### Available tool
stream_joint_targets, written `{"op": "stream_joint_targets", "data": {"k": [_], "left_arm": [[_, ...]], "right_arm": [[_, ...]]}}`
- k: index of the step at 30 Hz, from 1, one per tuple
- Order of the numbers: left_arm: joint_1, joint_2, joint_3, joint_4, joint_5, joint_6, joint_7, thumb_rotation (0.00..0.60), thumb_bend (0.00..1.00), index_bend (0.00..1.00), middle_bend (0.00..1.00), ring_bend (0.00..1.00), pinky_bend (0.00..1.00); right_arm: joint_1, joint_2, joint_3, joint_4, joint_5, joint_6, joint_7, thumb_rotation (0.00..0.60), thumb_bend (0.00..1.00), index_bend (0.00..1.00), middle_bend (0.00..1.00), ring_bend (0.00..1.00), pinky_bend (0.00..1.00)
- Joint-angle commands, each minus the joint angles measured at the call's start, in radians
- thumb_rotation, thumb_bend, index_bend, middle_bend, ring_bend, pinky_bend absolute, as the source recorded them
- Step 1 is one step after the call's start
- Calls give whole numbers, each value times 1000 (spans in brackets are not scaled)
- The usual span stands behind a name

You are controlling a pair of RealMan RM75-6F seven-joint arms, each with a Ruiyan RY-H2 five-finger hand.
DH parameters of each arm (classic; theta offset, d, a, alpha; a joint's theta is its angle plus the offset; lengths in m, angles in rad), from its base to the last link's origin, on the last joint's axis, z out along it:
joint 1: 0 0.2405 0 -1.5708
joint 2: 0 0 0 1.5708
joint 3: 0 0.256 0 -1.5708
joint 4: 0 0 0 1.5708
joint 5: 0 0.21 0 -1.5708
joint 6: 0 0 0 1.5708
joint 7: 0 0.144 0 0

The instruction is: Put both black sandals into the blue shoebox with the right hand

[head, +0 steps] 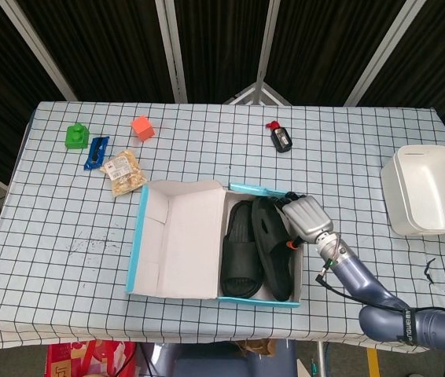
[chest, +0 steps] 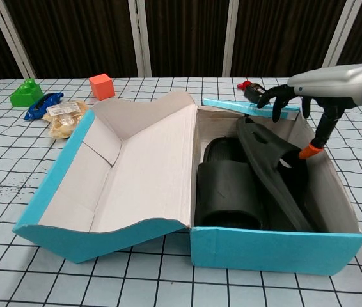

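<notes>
The blue shoebox (head: 179,239) lies open near the table's front edge, its lid folded out to the left. Both black sandals are inside it. One sandal (head: 242,250) lies flat in the left half of the box (chest: 277,251). The other sandal (head: 276,245) leans tilted against the first one (chest: 229,192), its toe end (chest: 274,167) raised. My right hand (head: 307,218) hovers over the box's far right corner. In the chest view the right hand (chest: 325,86) has its fingers (chest: 275,94) spread above the rim, off the sandal, with the orange thumb tip hanging inside the right wall. The left hand is out of sight.
A white bin (head: 427,188) stands at the right edge. At the back are a small black and red item (head: 281,138), an orange cube (head: 142,127), a snack bag (head: 123,172), a blue object (head: 95,152) and a green block (head: 76,135).
</notes>
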Motion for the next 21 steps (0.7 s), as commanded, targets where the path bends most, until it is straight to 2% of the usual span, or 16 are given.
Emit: {"op": "stream_joint_targets", "data": {"k": [1,7,12,14,16,18,20,21], "left_arm": [[1,1,0,-1,0,1,-2,600,369,10,0,0,30],[4,5,0,-4,3,7,-8,600,370,10,0,0,30],[8,9,-2,-2,0,10,-17,600,369,10,0,0,30],[9,11,-3,-1,-1,10,-21,600,370,10,0,0,30],[10,13,-3,-1,-1,11,-28,600,370,10,0,0,30],[12,16,-4,-2,-2,13,-34,600,369,10,0,0,30],[14,19,-5,-4,-2,16,-42,600,370,10,0,0,30],[15,20,-6,-4,-1,18,-45,600,370,10,0,0,30]], "right_arm": [[41,50,-28,-70,111,12,-98,600,17,77,250,150,344],[73,101,-46,-143,206,43,-157,600,11,69,250,148,344],[57,191,-30,-243,204,73,-109,600,11,72,250,149,344],[26,236,-9,-290,170,98,-45,600,60,134,255,180,343],[-42,273,30,-338,87,160,83,600,203,247,298,256,349],[-121,294,59,-368,-8,239,225,600,308,313,340,307,364],[-213,317,62,-381,-122,318,375,600,337,341,359,332,376],[-238,328,55,-380,-156,333,409,600,337,350,367,342,378]]}}
